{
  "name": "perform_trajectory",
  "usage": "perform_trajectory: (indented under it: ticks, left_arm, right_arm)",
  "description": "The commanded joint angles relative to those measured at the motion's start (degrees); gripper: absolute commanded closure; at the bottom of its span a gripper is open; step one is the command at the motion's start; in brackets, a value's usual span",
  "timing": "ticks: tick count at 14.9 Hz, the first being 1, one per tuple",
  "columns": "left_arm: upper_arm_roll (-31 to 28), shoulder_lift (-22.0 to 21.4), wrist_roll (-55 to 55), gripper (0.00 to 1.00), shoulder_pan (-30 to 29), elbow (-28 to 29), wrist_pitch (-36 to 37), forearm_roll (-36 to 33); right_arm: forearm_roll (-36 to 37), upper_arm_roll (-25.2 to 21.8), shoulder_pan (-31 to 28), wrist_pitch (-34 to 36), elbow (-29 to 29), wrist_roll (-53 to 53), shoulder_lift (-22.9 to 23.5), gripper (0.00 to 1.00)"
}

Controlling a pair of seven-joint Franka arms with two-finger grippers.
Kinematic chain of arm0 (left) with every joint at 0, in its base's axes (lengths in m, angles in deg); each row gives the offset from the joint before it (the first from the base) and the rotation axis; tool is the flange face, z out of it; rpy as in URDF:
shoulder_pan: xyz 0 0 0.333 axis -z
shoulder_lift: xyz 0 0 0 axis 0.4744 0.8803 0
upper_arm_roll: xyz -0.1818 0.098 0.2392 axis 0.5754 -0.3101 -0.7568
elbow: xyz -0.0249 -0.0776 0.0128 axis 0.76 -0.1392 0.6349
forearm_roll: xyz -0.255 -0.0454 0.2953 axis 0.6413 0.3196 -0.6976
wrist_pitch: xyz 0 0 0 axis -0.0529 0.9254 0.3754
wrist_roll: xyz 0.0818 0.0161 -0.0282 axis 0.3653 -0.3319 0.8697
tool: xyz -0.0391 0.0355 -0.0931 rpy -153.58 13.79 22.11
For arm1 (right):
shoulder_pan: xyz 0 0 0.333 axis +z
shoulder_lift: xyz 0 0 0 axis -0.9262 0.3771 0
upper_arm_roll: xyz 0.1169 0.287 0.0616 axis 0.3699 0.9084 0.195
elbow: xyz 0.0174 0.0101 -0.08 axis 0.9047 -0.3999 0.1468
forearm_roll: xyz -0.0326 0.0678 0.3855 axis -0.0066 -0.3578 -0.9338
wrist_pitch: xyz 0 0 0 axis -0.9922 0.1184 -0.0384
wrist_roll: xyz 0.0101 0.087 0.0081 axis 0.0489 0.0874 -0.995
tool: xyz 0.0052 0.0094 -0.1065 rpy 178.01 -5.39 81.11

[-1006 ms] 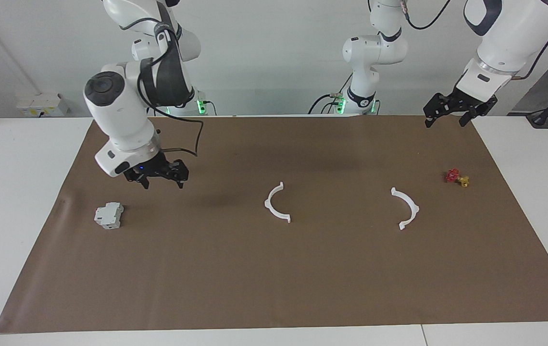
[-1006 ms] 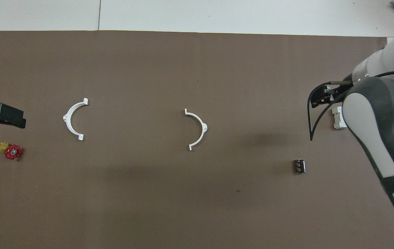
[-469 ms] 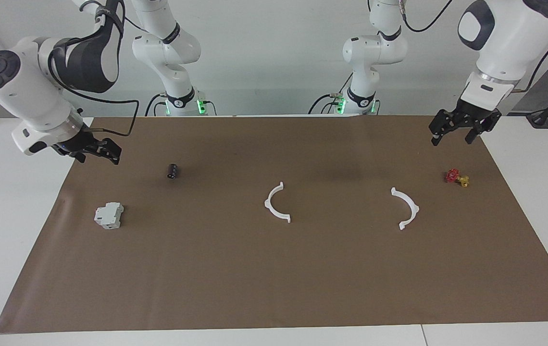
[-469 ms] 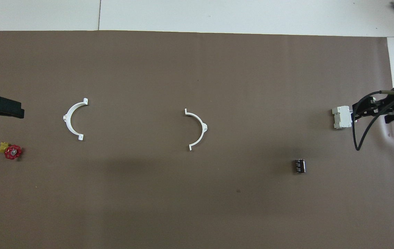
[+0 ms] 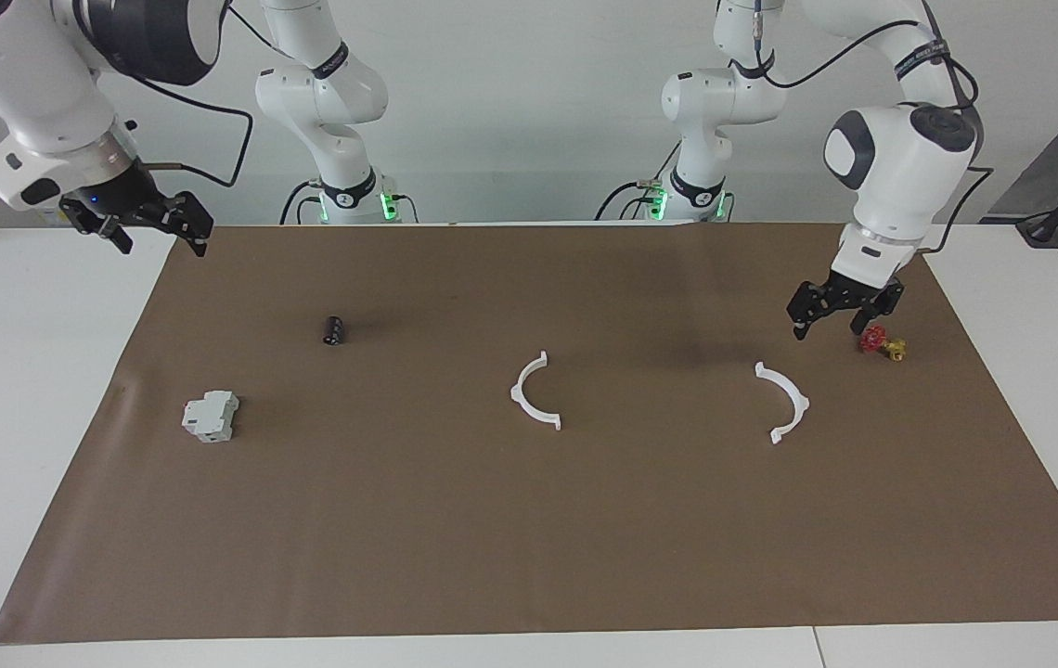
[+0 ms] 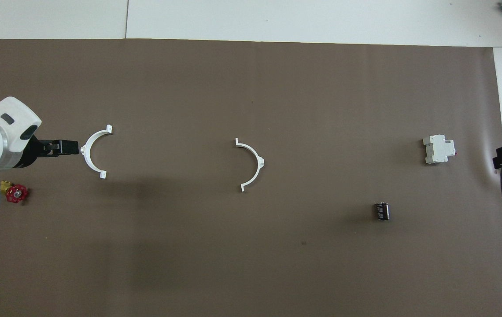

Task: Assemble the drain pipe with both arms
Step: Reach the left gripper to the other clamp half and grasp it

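Since both half-rings look light, thin and springy, the left hand, open and empty, should pinch mid-arc, while the right hand waits, open, at the mat's edge.

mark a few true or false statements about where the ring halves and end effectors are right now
1. The two white half-rings, one mid-mat and one toward the left arm's end, lie apart on the brown mat. True.
2. The left end effector grips a half-ring. False: it hangs empty in the air by the red-and-yellow valve.
3. The right end effector is over the mat's edge, at the right arm's end. True.
4. The grey block sits between the half-rings. False: it lies toward the right arm's end.
5. The small black cylinder lies nearer to the robots than the grey block. True.
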Motion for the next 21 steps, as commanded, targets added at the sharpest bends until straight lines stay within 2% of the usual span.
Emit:
perform_trajectory:
  ticks: [1, 4, 11, 14, 21]
  left_arm:
    - [-0.07, 1.22, 2.90, 0.00, -0.26, 5.18, -8.25, 0.67]
    - [-0.07, 3.86, 12.06, 0.00, -0.17, 5.09, -11.33, 0.67]
    - [-0.16, 11.42, 11.72, 0.00, -0.17, 4.39, -19.77, 0.58]
    - [-0.16, 12.83, 6.28, 0.00, -0.08, 3.08, -19.25, 0.32]
    - [-0.16, 13.01, 4.51, 0.00, -0.26, 3.34, -19.07, 0.32]
  right_arm:
    - [-0.31, 0.31, -0.45, 0.16, -2.08, 0.38, -1.43, 0.00]
    - [-4.18, 0.22, -0.89, -0.55, -2.97, 1.78, -1.87, 0.00]
    - [-4.09, 0.22, -0.28, -0.73, -3.77, 2.67, -2.31, 0.00]
    - [-2.25, 0.57, -0.01, -1.08, -3.68, 2.31, -2.23, 0.00]
    - [-2.25, 0.84, 0.52, -1.08, -2.89, 2.49, -1.79, 0.00]
